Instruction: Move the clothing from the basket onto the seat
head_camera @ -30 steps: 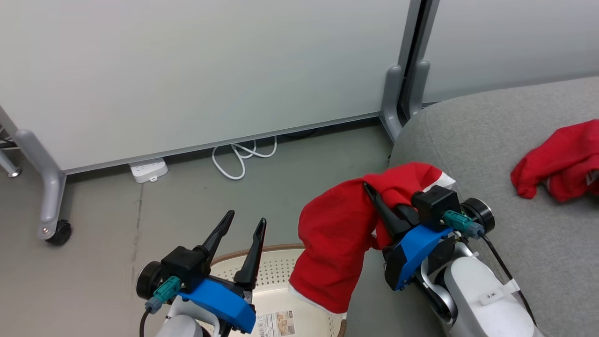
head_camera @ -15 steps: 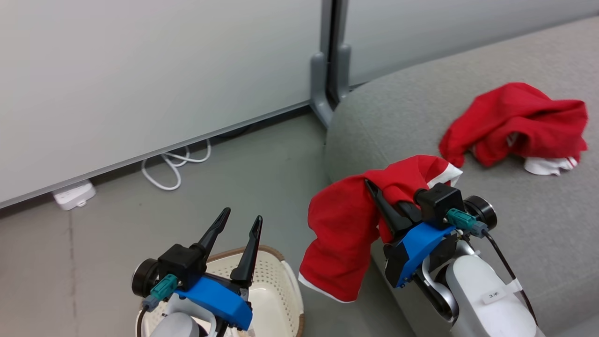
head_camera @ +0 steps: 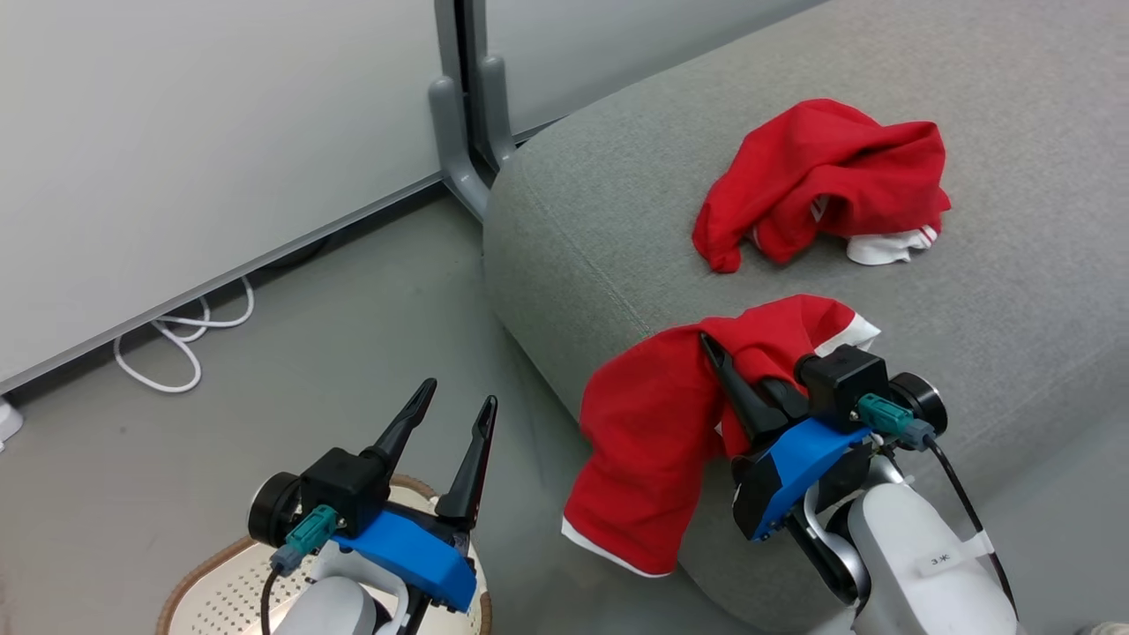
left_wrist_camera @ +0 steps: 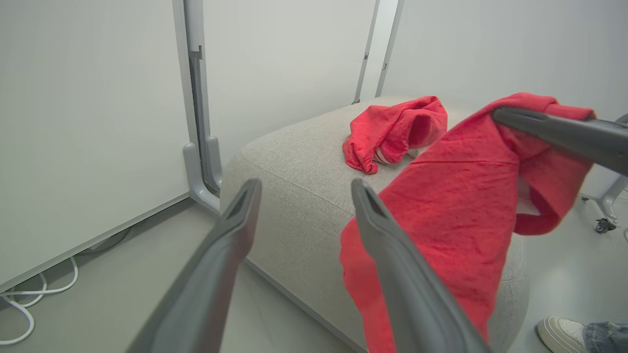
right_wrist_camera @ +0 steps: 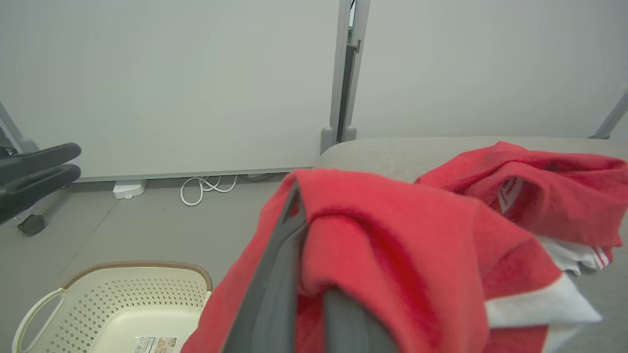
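My right gripper (head_camera: 721,357) is shut on a red piece of clothing (head_camera: 644,441) with white trim, which hangs in the air in front of the corner of the grey seat (head_camera: 600,220). A second red piece of clothing (head_camera: 820,176) lies crumpled farther back on the seat. The cream basket (head_camera: 212,582) stands on the floor at the lower left, and its label (right_wrist_camera: 157,344) shows on the bare bottom. Above it my left gripper (head_camera: 459,401) is open and holds nothing. In the left wrist view the held clothing (left_wrist_camera: 451,211) hangs just right of my open fingers (left_wrist_camera: 392,255).
Grey partition panels on metal feet (head_camera: 459,159) stand behind the seat and floor. A white cable (head_camera: 176,344) loops on the floor by the panel. A person's shoe (left_wrist_camera: 559,331) is on the floor beside the seat. A caster (right_wrist_camera: 30,224) is at the left.
The camera has swung right, so the seat and the second garment now sit near mid-view and the basket has slipped to the lower left. The held garment is now in front of the seat's corner.
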Controlling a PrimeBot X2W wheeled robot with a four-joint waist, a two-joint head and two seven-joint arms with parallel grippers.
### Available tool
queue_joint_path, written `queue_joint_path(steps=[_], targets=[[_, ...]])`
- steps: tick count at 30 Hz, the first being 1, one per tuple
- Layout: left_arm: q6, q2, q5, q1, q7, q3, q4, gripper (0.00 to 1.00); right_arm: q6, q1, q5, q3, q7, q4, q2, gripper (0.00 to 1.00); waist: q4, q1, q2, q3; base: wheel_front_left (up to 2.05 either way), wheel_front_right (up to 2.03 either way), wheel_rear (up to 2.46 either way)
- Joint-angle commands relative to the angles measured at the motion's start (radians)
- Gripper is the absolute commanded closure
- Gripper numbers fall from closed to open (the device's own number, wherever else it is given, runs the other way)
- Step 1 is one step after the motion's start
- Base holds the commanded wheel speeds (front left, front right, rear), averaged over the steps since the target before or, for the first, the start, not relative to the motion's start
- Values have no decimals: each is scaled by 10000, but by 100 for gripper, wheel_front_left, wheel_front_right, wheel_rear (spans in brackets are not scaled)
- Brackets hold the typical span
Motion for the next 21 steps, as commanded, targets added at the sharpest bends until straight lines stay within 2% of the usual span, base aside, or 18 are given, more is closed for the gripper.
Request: queue_joint_path(steps=[1, 10, 21], targets=[[-13, 8, 59, -152, -48, -3, 20, 0, 1, 109, -42, -48, -63, -76, 58, 100, -331, 0, -1, 106, 0, 0, 0], [-13, -62, 35, -169, -48, -42, 83, 0, 1, 206, -31, -91, -96, -66, 101, 100, -672, 0, -1, 94, 0, 0, 0], [-13, 26, -28, -239, -49, -152, 55, 0, 1, 224, -68, -319, -72, -149, 148, 100, -499, 0, -1, 246, 0, 0, 0]])
